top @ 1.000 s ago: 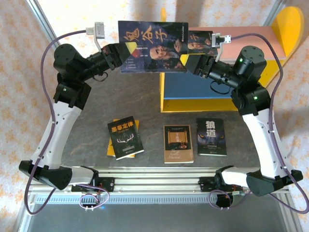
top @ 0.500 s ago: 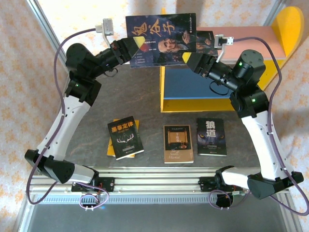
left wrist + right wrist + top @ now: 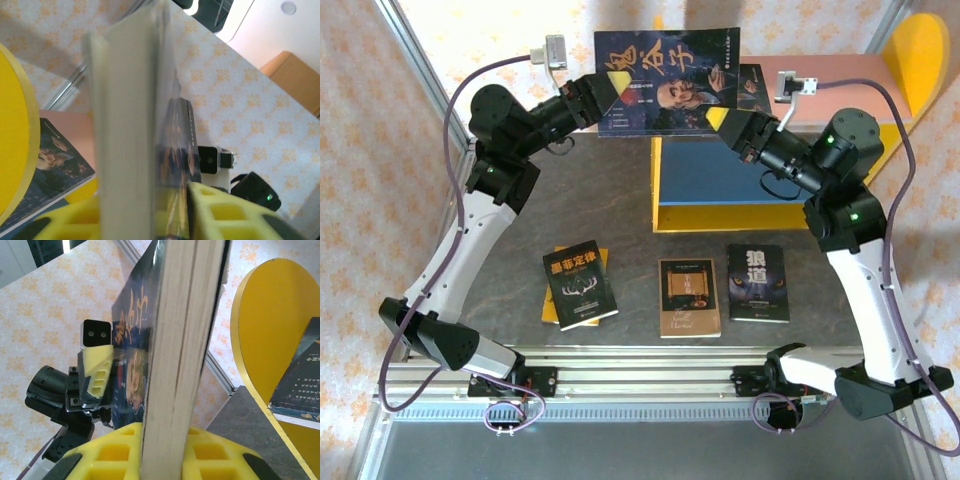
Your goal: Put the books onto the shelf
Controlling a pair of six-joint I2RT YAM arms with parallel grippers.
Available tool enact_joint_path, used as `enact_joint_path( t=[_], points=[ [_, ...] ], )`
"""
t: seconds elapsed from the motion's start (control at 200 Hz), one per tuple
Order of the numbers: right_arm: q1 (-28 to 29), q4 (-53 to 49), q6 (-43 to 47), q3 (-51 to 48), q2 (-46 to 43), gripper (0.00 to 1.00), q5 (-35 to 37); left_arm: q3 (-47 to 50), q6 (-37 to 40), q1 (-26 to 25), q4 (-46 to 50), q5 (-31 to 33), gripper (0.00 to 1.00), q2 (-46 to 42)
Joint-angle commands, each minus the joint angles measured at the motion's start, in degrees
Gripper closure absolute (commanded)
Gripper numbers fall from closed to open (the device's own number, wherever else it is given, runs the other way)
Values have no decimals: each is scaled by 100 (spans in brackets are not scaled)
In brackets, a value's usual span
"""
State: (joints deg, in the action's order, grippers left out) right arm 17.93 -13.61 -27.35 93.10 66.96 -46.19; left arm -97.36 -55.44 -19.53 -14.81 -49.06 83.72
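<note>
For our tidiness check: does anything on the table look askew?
Yes. The black book lies tilted on top of the yellow book, covering most of it; the brown book and wolf book beside them each lie alone.

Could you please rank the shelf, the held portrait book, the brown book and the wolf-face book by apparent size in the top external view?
1. shelf
2. portrait book, though raised nearer the camera
3. brown book and wolf-face book look alike; unranked

The dark portrait-covered paperback (image 3: 665,80) is drifting rightward along the frame's top edge toward the yellow-sided shelf (image 3: 860,80), the left arm (image 3: 488,185) stretching further right behind it.
</note>
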Motion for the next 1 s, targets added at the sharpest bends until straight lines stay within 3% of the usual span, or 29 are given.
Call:
enact_joint_path(
  t=[0.0, 0.11, 0.315, 0.611, 0.771, 0.996],
  points=[
    [-65, 2, 230, 132, -148, 99, 269, -180, 262, -45, -351, 195, 50, -117],
    [-343, 142, 66, 164, -191, 100, 91, -164, 755, -107, 296, 427, 44, -280],
    [-1029, 158, -138, 367, -201, 100, -240, -297, 1860, -432, 1642, 995, 42, -483],
    [-2083, -281, -197, 1070, 227, 100, -841, -642, 3217, -451, 3620, 1754, 40, -852],
    [-2425, -538, -109, 1418, 632, 100, -1352, -490, 3405, -455, 3923, 1945, 40, -982],
    [-2512, -1869, 709, 2279, 1266, 100, -1814, -262, 3443, -455, 3900, 2026, 40, -1085]
  ],
)
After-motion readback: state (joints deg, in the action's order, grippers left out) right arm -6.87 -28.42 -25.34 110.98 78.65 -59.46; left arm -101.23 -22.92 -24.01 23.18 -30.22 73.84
